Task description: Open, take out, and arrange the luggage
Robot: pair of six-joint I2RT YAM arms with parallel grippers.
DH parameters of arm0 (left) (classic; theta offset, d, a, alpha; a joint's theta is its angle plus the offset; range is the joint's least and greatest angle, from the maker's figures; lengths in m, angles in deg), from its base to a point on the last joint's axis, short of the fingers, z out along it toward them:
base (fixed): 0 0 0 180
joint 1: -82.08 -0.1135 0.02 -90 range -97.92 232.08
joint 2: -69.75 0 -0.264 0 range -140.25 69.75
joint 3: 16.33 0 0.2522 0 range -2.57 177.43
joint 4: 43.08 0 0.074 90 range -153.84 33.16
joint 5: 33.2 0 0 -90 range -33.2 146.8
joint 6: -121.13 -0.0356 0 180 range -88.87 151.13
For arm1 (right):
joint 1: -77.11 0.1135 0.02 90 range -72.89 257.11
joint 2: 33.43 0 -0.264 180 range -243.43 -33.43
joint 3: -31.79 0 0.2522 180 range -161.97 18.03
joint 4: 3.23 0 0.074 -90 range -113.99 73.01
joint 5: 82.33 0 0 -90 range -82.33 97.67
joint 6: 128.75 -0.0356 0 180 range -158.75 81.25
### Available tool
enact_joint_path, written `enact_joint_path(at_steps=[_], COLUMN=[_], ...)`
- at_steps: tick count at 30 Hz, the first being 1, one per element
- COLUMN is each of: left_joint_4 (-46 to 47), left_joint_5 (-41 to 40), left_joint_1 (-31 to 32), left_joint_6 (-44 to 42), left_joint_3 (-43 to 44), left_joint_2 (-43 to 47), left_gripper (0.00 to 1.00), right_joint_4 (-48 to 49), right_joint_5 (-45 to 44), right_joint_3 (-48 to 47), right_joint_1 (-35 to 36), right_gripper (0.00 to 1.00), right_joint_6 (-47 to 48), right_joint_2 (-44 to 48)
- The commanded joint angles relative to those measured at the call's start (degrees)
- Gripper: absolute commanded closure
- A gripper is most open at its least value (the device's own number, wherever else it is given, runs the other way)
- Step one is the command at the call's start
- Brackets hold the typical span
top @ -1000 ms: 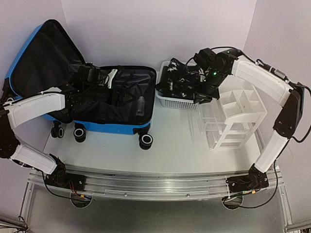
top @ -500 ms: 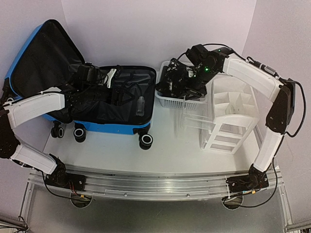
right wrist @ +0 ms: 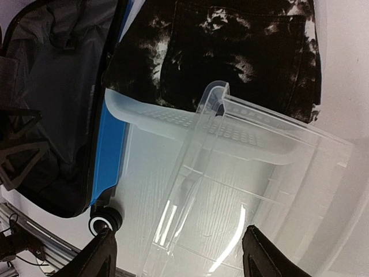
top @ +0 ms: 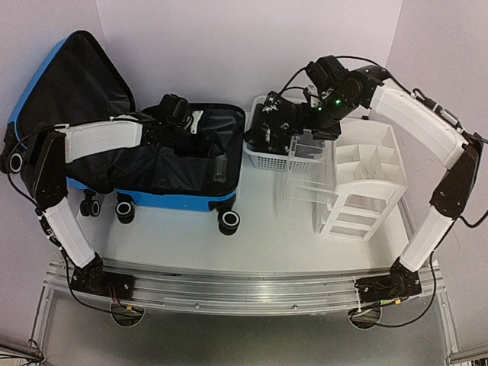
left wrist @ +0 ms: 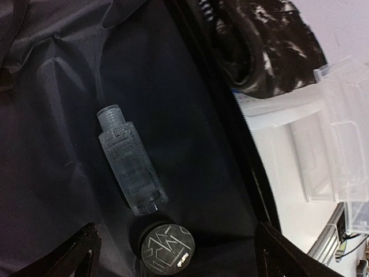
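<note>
The luggage (top: 183, 200) is a bright blue suitcase lying open at the left, its lid (top: 69, 84) raised and the black lining showing. A small clear bottle (left wrist: 128, 167) and a round black jar (left wrist: 168, 247) lie on the lining. My left gripper (left wrist: 180, 261) hovers open above them, over the middle of the case (top: 183, 122), holding nothing. My right gripper (right wrist: 181, 257) is open above a clear plastic drawer (right wrist: 253, 173), beside the luggage's blue edge (right wrist: 109, 144). In the top view the right gripper (top: 314, 122) hangs over the basket's right end.
A white perforated basket (top: 263, 158) holds a black-and-white garment (right wrist: 230, 52). The clear drawer (top: 305, 164) reaches over the basket's edge. A white compartmented organizer (top: 370, 179) stands at the right. The luggage's wheels (top: 229, 221) face the near side.
My right gripper has opened, let go of the clear drawer and risen above the basket. My left arm has swung right across the open luggage toward the bottle.
</note>
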Motion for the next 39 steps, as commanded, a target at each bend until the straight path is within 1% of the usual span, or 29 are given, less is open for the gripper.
enact_joint_path(at_steps=[1,2,3,4,6,7,9,11,13,15,18,21,22,25,29,33,36,39], left_joint_4=[-13.98,-16.77,-17.85,-18.37,-17.04,-17.78,-22.06,-26.36,-27.96,-26.31,-26.81,-28.06,-27.98,-27.74,-28.11,-30.21,-31.07,-25.98], left_joint_5=[-8.0,-10.13,-11.27,-12.15,-12.45,-12.26,-12.26,-13.68,-15.05,-15.16,-15.13,-15.5,-16.84,-16.38,-15.96,-13.59,-11.66,-5.53], left_joint_1=[1.83,1.86,1.9,1.96,2.31,2.69,3.5,3.65,3.6,3.61,3.61,3.61,3.61,3.4,2.52,1.02,-0.34,-1.75], left_joint_6=[4.52,5.51,5.44,5.22,4.47,4.35,4.92,7.88,10.18,11.04,11.43,12.02,12.07,12.91,13.91,13.6,11.65,8.22], left_joint_3=[14.19,18.24,20.45,22.33,24.67,27.1,32.65,35.53,34.9,32.53,32.44,32.66,32.27,31.38,32.9,37.15,39.66,38.78], left_joint_2=[-11.99,-14.7,-16.35,-17.76,-20.09,-21.69,-26.03,-29.08,-29.86,-29.12,-29.88,-31.22,-31.48,-32.17,-30.62,-27.5,-23.56,-17.63], left_gripper=[0.14,0.2,0.22,0.23,0.23,0.22,0.23,0.27,0.29,0.31,0.4,0.44,0.47,0.65,0.84,0.98,1.0,1.0], right_joint_4=[-1.13,-1.13,-1.09,-1.05,-1.04,-1.04,-1.04,-1.04,-1.04,-1.04,-1.04,-1.04,-1.04,-1.04,-1.04,-1.04,-0.49,2.57], right_joint_5=[-5.37,-5.58,-5.57,-5.54,-5.79,-5.98,-6.19,-6.06,-5.77,-5.96,-6.22,-5.43,-5.16,-5.02,-4.67,-4.16,-1.55,3.06], right_joint_3=[-0.47,-0.12,0.23,0.59,1.46,1.87,2.49,2.73,2.65,2.8,2.69,2.07,1.9,1.95,2.13,0.87,-1.99,-5.03], right_joint_1=[0.28,0.28,0.28,0.28,0.28,0.28,0.28,0.28,0.28,0.28,0.28,0.29,0.32,0.28,0.28,0.28,0.28,0.28], right_gripper=[0.32,0.32,0.32,0.32,0.32,0.32,0.32,0.32,0.32,0.32,0.32,0.32,0.32,0.32,0.32,0.32,0.32,0.32], right_joint_6=[3.15,3.55,3.88,4.2,4.7,4.85,4.97,4.94,4.88,4.95,4.85,4.53,4.34,3.71,2.98,3.28,4.47,5.35], right_joint_2=[3.73,4.08,4.37,4.65,5.12,5.24,5.31,5.31,5.42,5.63,5.4,4.81,4.67,4.89,5.72,5.76,4.81,3.93])
